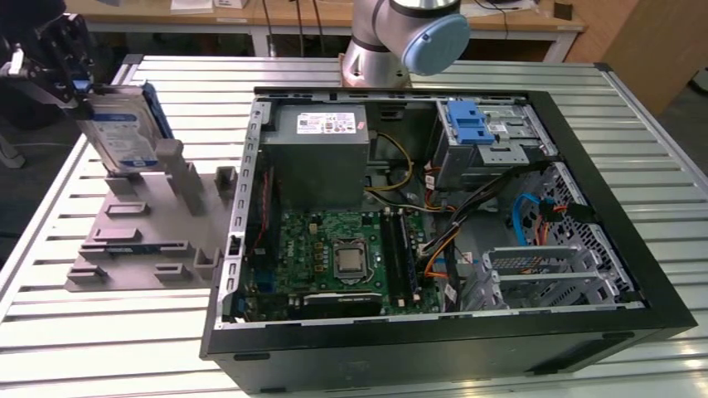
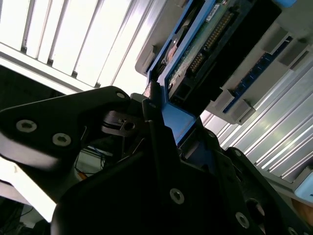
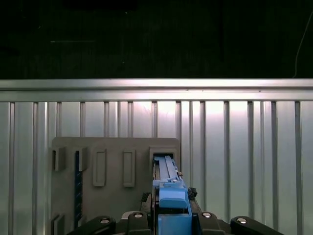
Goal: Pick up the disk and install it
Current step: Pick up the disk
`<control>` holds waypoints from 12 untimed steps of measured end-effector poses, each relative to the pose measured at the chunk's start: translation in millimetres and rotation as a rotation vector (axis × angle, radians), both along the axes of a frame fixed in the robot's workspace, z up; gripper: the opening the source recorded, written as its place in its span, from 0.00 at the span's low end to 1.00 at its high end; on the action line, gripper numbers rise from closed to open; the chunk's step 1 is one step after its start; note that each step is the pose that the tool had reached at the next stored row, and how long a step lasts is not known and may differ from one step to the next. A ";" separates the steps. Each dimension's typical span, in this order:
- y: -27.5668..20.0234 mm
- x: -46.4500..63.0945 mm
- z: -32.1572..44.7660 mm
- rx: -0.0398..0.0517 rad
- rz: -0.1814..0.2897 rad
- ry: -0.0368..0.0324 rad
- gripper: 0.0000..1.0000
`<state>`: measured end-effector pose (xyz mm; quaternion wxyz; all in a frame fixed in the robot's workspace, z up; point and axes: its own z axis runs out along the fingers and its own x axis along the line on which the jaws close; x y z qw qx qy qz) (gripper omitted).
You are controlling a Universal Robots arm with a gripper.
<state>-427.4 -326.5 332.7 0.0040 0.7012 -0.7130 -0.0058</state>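
The disk (image 1: 119,133) is standing on edge, tilted, at the exterior view's far left, its white-and-blue label facing the camera and its blue carrier rails (image 1: 158,112) framing it. The gripper (image 1: 75,87) is clenching its upper end from above. In the second wrist view the black fingers (image 2: 152,122) are pressing against the blue rail, with the drive's green circuit board (image 2: 205,49) showing beyond them.

The disk's lower end is sitting at the far slot of a grey fixture plate (image 1: 133,236), just behind an upright post (image 1: 169,162). Whether it is resting in the slot or hanging clear of it cannot be told. In the first wrist view the blue rail (image 3: 168,193) is running straight down toward that slot (image 3: 164,157), with the plate's other slots lying beside it.

The plate is lying on a slatted metal table (image 1: 99,332), beside an open computer case (image 1: 443,348) that is occupying the middle of the exterior view. Inside the case, a grey power-supply box (image 1: 321,145) is sitting at the far side above the green motherboard (image 1: 337,257), and a metal drive cage (image 1: 487,137) with a blue latch is sitting well apart from the disk, toward the exterior view's right. The robot arm (image 1: 399,37) is rising behind the case.
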 end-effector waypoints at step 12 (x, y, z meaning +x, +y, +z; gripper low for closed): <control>0.0 0.0 12.3 0.0001 0.000 0.0001 0.36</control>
